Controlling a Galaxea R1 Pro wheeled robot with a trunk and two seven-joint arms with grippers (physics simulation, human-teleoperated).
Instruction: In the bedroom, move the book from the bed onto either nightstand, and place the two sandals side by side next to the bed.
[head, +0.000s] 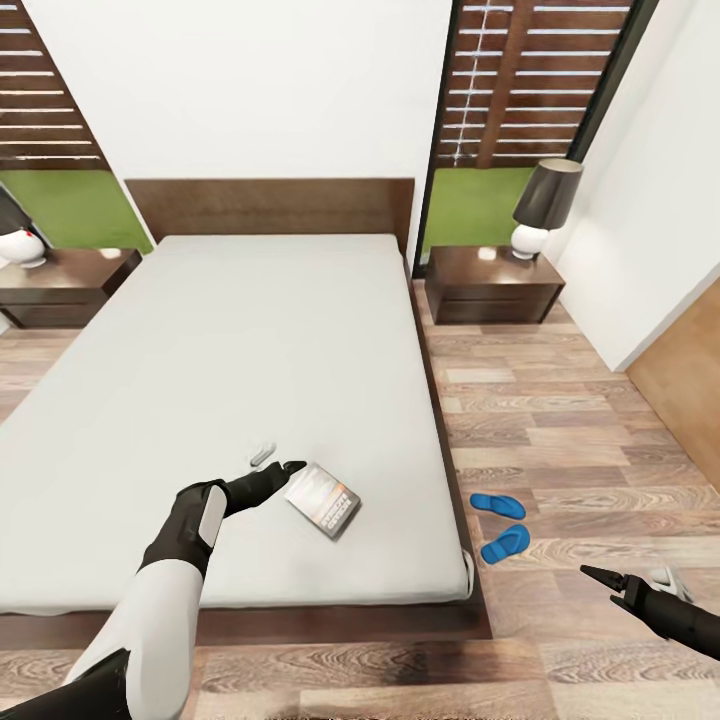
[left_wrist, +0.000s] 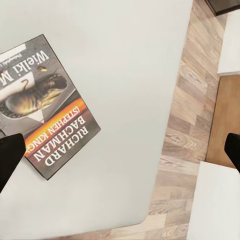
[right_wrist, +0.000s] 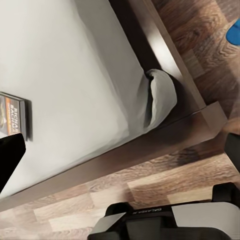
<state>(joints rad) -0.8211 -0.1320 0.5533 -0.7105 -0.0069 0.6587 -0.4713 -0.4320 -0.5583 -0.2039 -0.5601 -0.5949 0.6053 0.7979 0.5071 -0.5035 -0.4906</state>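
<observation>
The book lies flat on the white mattress of the bed, near its front right corner. My left gripper hovers open just left of the book, apart from it. In the left wrist view the book shows its "RICHARD BACHMAN" cover beside one fingertip, with the left gripper spread wide. The two blue sandals lie on the floor right of the bed, slightly splayed. My right gripper is open, held high by the bed's front right corner. The right wrist view catches the book's edge and one sandal.
A dark nightstand with a black-shaded lamp stands right of the headboard. Another nightstand stands on the left. A white wall closes the right side. The wood floor runs between bed and wall.
</observation>
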